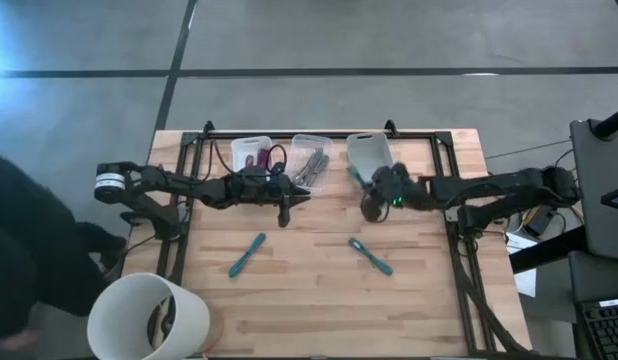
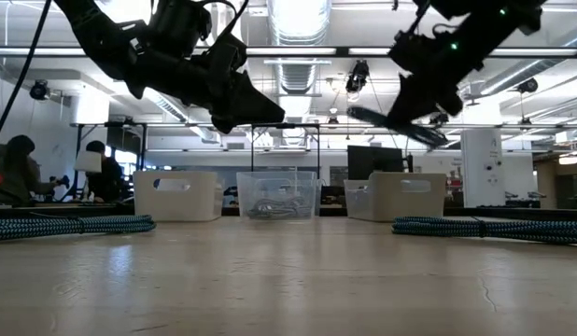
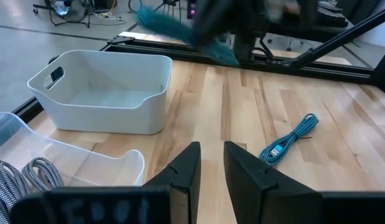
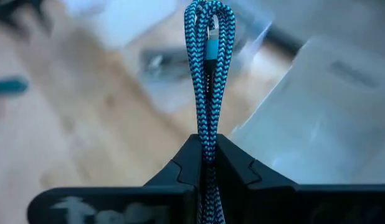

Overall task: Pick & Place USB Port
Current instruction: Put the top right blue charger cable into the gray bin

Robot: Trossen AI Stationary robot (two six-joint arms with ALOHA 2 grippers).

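The left arm reaches in from the table's left side toward the middle, raised clear of the tabletop, its left gripper (image 1: 285,212) hanging above the far centre with the two fingers (image 3: 183,174) set a narrow gap apart and nothing between them. The right arm stretches in from the right, also lifted off the surface, and the right gripper (image 1: 361,180) sits toward the far right of centre, its fingers (image 4: 183,163) pinched together on a bundled blue braided cable (image 4: 209,74).

Bright overhead glare, blurred wrist background
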